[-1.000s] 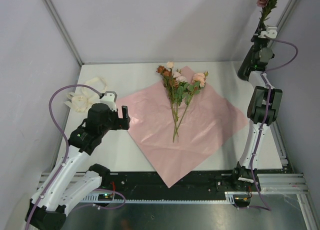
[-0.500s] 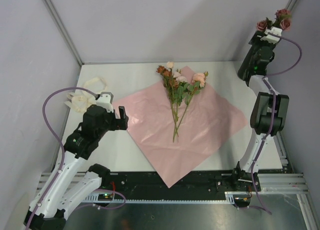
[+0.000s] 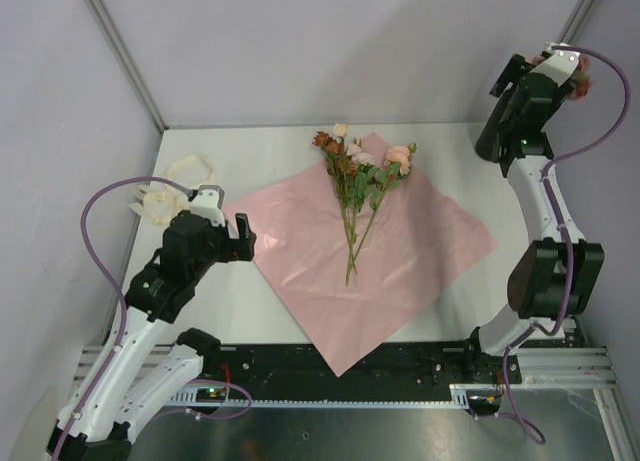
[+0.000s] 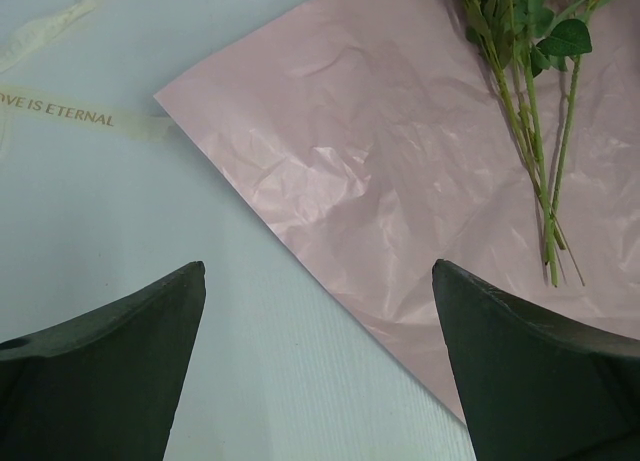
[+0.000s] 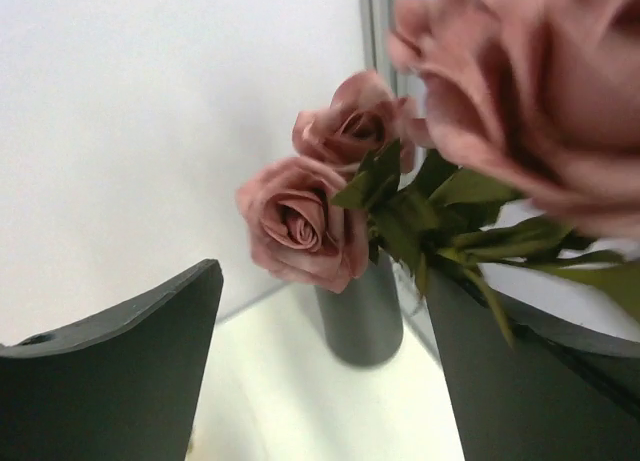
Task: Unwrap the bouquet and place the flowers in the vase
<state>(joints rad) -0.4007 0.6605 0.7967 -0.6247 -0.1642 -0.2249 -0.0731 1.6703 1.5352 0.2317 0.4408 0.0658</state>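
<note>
Back in the right corner, some flowers are in the vase, more wait on the pink paper. Both the right gripper and left gripper gape wide, holding nothing.

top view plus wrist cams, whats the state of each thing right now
pink paper sheet: unwrapped, spread flat
green-stemmed flowers: loose, lying on the sheet
cream ribbon: untied, lying left of the sheet
tall matte black vase: upright, pink roses in it
left gripper: open, empty
right gripper: open, by the roses
</note>
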